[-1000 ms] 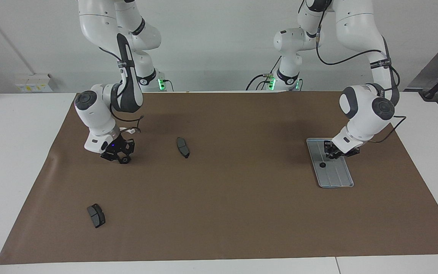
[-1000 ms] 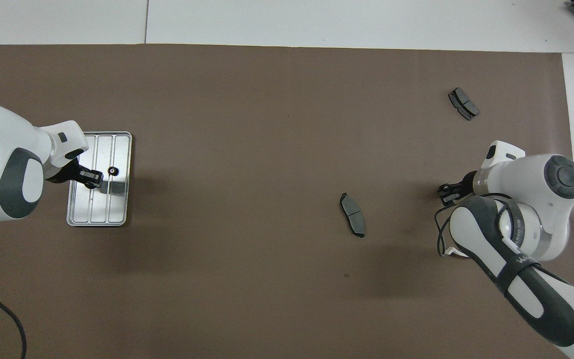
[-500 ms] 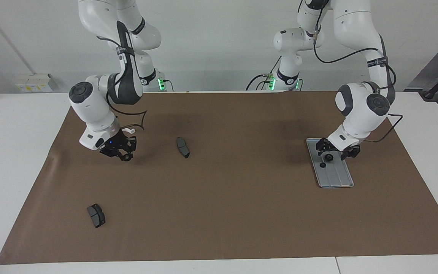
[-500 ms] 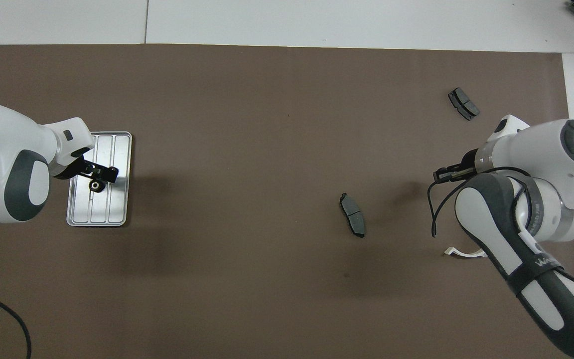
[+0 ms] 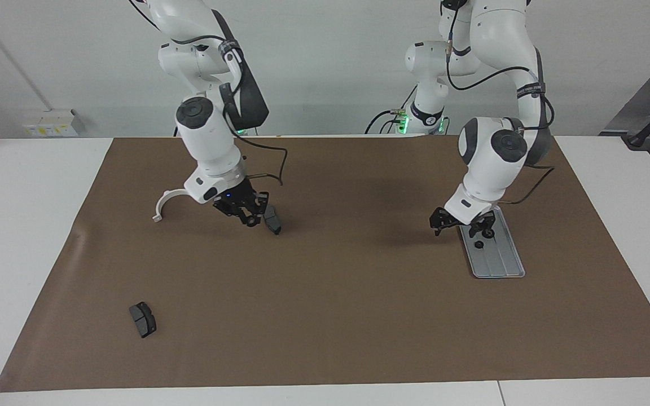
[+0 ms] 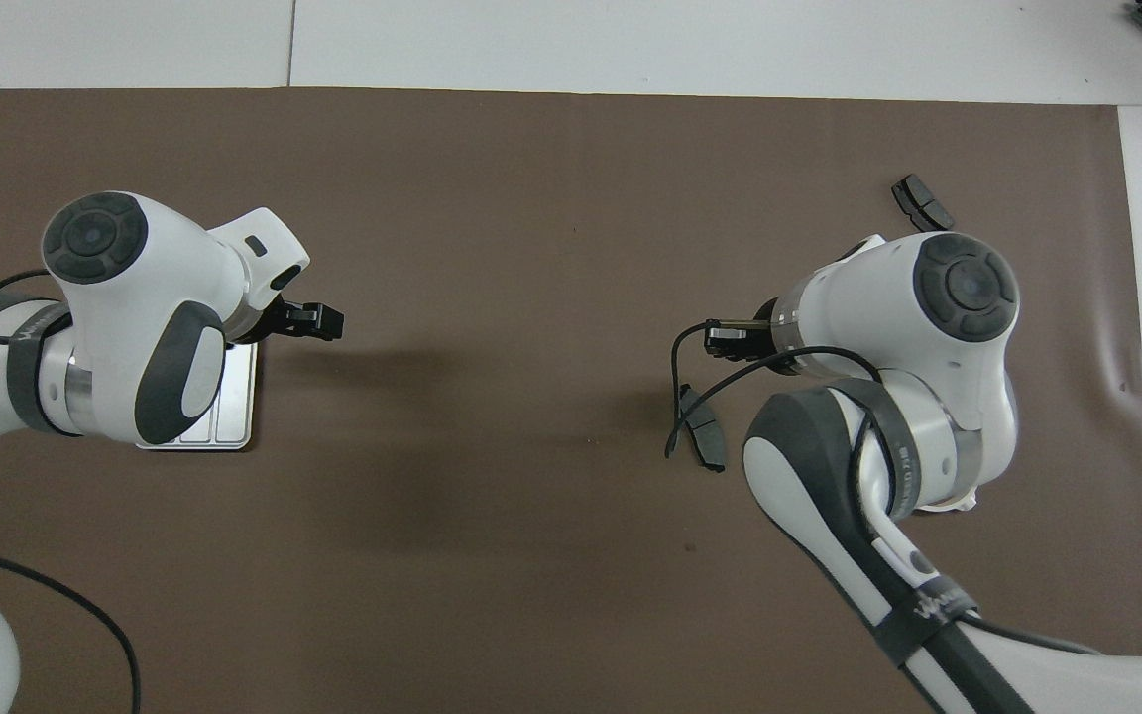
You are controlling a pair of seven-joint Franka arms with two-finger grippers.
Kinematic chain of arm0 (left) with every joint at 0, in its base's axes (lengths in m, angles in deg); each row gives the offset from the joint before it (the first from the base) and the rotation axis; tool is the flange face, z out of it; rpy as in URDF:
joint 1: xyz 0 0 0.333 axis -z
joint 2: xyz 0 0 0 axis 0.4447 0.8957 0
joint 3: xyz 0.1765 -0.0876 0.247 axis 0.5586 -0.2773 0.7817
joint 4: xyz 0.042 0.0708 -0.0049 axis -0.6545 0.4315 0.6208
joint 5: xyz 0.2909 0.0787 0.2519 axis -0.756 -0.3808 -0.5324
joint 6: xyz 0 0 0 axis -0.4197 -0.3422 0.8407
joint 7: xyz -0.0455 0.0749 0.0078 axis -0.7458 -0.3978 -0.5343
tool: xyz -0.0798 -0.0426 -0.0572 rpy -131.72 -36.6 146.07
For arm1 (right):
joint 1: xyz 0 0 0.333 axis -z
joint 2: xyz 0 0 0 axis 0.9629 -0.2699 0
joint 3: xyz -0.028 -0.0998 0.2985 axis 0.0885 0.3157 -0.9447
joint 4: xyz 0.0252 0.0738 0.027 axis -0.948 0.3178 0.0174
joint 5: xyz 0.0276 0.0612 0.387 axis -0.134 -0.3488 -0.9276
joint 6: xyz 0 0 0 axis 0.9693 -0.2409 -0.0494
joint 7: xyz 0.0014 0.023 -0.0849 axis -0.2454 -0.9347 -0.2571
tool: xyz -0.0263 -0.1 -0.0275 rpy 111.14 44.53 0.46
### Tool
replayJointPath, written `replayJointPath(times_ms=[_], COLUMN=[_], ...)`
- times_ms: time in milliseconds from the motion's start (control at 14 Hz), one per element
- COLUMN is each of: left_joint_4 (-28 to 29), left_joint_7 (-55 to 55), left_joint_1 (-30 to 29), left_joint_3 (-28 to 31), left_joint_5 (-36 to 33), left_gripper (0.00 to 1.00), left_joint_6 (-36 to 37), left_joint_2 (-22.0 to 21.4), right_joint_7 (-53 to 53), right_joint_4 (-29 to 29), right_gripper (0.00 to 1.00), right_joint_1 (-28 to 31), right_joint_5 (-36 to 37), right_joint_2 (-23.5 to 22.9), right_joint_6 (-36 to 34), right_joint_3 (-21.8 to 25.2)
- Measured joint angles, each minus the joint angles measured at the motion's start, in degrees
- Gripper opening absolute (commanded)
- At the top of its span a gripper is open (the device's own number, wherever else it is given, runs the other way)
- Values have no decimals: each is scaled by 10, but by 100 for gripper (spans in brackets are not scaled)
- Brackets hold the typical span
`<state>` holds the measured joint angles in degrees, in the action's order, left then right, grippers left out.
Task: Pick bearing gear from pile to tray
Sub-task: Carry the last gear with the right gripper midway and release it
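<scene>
The silver-grey tray (image 5: 497, 259) lies toward the left arm's end of the table and is mostly hidden under the left arm in the overhead view (image 6: 234, 421). A small black gear (image 5: 478, 245) lies on it, and a second gear (image 5: 490, 232) lies on it nearer to the robots. My left gripper (image 5: 461, 224) (image 6: 318, 319) is open and empty, over the tray's edge toward the table's middle. My right gripper (image 5: 247, 216) (image 6: 730, 337) hangs well above the mat beside a dark brake pad (image 5: 272, 220) (image 6: 703, 438) and looks shut on a small black gear.
A white half-ring bracket (image 5: 165, 202) lies on the brown mat (image 5: 347, 316) toward the right arm's end. A second brake pad (image 5: 142, 319) (image 6: 921, 201) lies farther from the robots, near the mat's corner.
Both grippers have risen and swung toward the table's middle. The left one left a gear on the tray. The right one came away from the bracket to beside the brake pad.
</scene>
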<state>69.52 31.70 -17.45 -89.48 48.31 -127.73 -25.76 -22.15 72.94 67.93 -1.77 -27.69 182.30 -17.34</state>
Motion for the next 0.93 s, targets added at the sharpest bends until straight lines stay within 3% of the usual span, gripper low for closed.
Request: replayJointPath(times_ms=[429,786,857,929], left_joint_4=[-17,-20,-20,-20], left_joint_7=[-85,-124,-129,-131], left_joint_1=[34,35,35,36], left_joint_3=[0,0,0,0], left_joint_5=[0,0,3,10], left_gripper=[100,100,100,100], left_joint_6=[-2,-31,-38,-50], left_joint_2=[0,3,3,4], right_joint_7=[214,393,428,447], right_joint_4=[-1,-15,-18,-22], right_gripper=[0,1,20,65], right_joint_1=[-20,-38,-38,-39], right_joint_5=[26,236,274,295], right_joint_2=[-71,-149,-163,-173], right_joint_6=[128,152,153,154], right_joint_3=[-95,-133,-140,-143])
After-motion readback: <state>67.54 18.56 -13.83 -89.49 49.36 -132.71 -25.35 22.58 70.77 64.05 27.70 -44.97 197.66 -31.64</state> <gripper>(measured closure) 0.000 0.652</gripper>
